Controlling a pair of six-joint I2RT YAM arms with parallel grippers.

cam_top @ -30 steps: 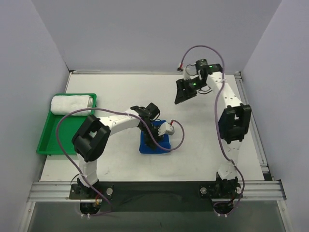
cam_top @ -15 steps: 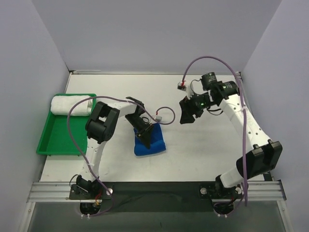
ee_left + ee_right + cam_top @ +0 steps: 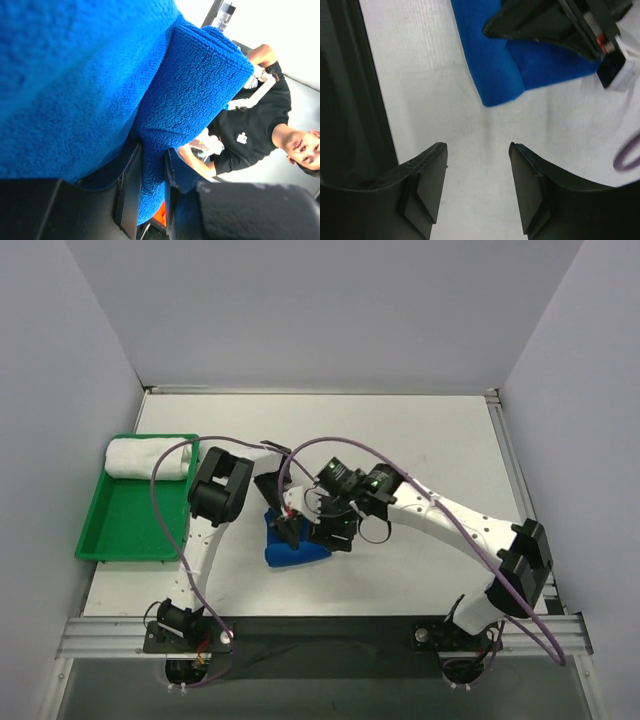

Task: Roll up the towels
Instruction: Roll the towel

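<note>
Left gripper (image 3: 288, 528) pinching a fold of the blue towel (image 3: 297, 553) (bunched, half folded), right of the green tray (image 3: 120, 530), right gripper (image 3: 477, 195) spread open beside it, white rolled towel (image 3: 150, 457) at the tray's far end.

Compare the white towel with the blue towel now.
The white towel lies in the green tray; the blue towel is on the table. The white towel is a finished roll; the blue towel is only folded over. Nothing touches the white towel; the left gripper pinches the blue towel. Both are plain, single-coloured towels.
</note>
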